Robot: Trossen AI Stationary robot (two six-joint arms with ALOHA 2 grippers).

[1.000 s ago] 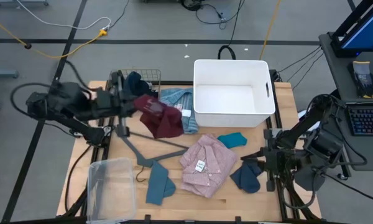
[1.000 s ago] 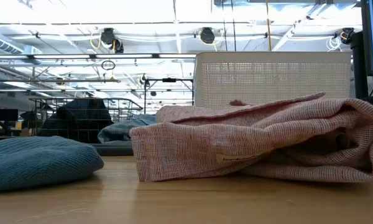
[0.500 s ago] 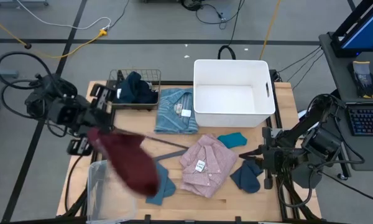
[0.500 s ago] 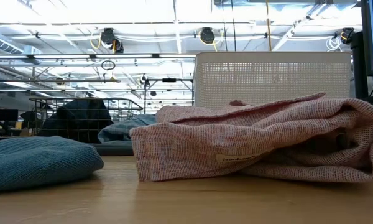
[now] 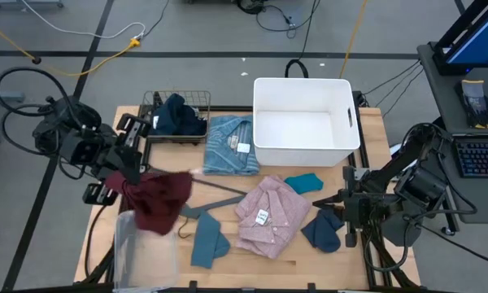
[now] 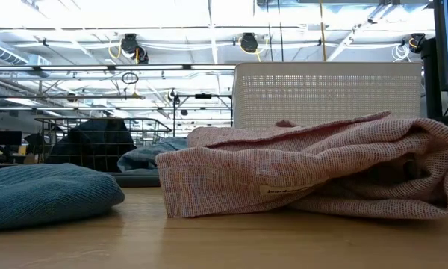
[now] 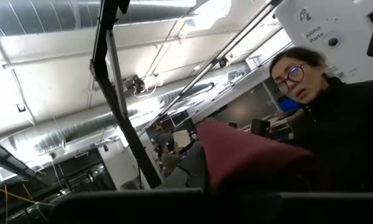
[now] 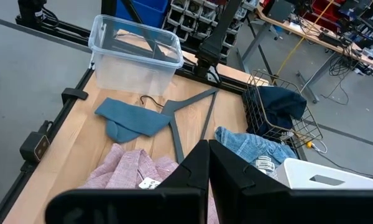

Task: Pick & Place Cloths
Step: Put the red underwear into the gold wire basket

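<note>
My left gripper [image 5: 128,177] is shut on the maroon cloth [image 5: 159,201] at the table's left side, above the far end of a clear plastic bin [image 5: 144,244]. The pink shirt [image 5: 268,213] lies flat mid-table, with the teal piece [image 5: 303,182] beside it. The light blue striped shirt [image 5: 229,145] lies behind them. A slate-blue piece [image 5: 207,240] and a dark blue piece [image 5: 325,230] lie near the front. A dark navy cloth [image 5: 179,114] sits in a wire basket. My right gripper [image 5: 346,203] waits shut at the right edge, touching nothing. My left gripper holds the maroon cloth by a bunched upper part [image 5: 137,182], pinched between its two fingers; one layer or several, I cannot tell. The cloth droops slack from the fingers toward the table's middle, lifted clear of the table. In the wrist view it bulges up past the fingers [image 7: 242,158].
A white bin [image 5: 305,122] stands at the far middle. A grey hanger [image 5: 207,195] lies between the maroon cloth and the pink shirt. The wire basket [image 5: 197,99] sits at the far left. A person [image 7: 336,118] shows beyond the table in the left wrist view.
My left gripper has swung from beside the wire basket toward the table's left and near edges and tipped upward, carrying the maroon cloth off the striped shirt. The cloth flung out toward the near edge, then fell back to hang close to the gripper over the clear bin.
</note>
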